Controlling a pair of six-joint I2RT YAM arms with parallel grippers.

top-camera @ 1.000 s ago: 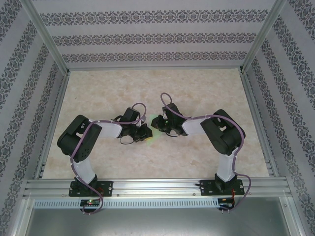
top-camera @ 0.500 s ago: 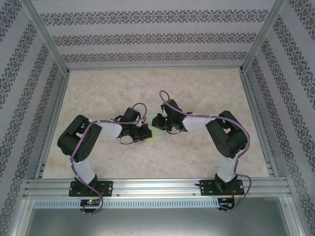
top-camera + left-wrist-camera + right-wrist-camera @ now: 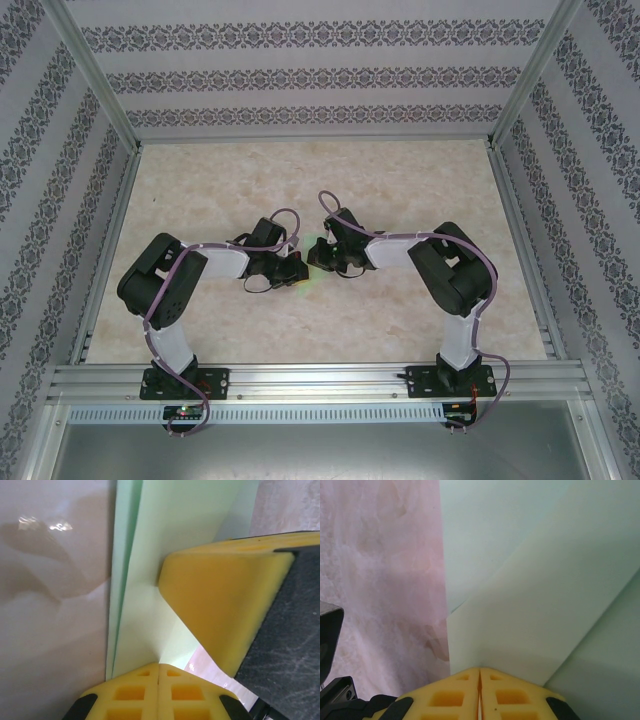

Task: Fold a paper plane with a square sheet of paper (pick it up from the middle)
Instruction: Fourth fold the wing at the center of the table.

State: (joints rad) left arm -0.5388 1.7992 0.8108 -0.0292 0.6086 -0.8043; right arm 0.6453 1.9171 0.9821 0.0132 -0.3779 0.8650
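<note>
The paper plane (image 3: pixel 150 555) is pale mint-green paper folded into several layers with long straight creases. My left gripper (image 3: pixel 158 666) is shut on its near edge, yellow pads pressed together. My right gripper (image 3: pixel 479 670) is also shut on the paper plane (image 3: pixel 535 600), pinching a folded flap. In the top view the left gripper (image 3: pixel 296 268) and right gripper (image 3: pixel 318 254) meet tip to tip at mid-table, with a small green sliver of the paper plane (image 3: pixel 313 243) showing between them. The right gripper's yellow finger (image 3: pixel 225 605) lies against the paper in the left wrist view.
The marbled beige tabletop (image 3: pixel 400 170) lies all around the grippers. Patterned walls and aluminium frame posts (image 3: pixel 520 75) enclose it on three sides. A metal rail (image 3: pixel 320 378) with both arm bases runs along the near edge.
My right gripper has shifted slightly left, closer to the left gripper. The left arm has stayed in place.
</note>
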